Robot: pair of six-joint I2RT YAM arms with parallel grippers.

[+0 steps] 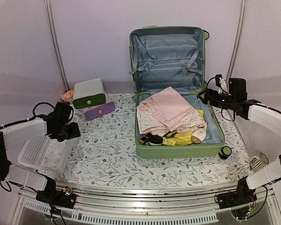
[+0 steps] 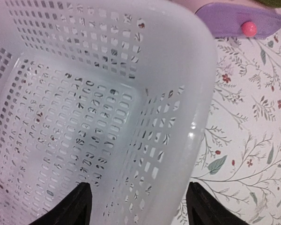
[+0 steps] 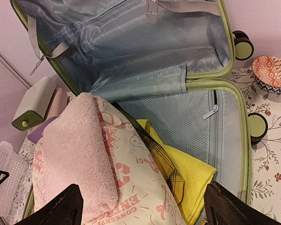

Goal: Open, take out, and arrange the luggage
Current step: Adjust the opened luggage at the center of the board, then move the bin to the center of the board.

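Observation:
The light-green luggage [image 1: 178, 151] lies open at centre, its lid upright against the back wall and the grey-blue lining [image 3: 145, 51] showing. Inside lie a folded pink towel [image 1: 171, 105] [image 3: 75, 154], a cream printed cloth [image 3: 140, 183], a yellow cloth [image 3: 192, 173] and small items at the front. My right gripper [image 1: 207, 96] [image 3: 145, 208] is open and empty, just above the case's right side. My left gripper [image 1: 71, 131] [image 2: 140, 208] is open, with its jaws on either side of a wall of the white perforated basket [image 1: 40, 154] [image 2: 84, 117].
A white-and-green drawer box [image 1: 89, 93] and a purple box [image 1: 99, 111] [image 2: 234, 21] stand at the back left. An orange patterned bowl [image 3: 271, 70] sits beside the case's wheels. A white slotted object [image 1: 258, 161] lies at the right edge.

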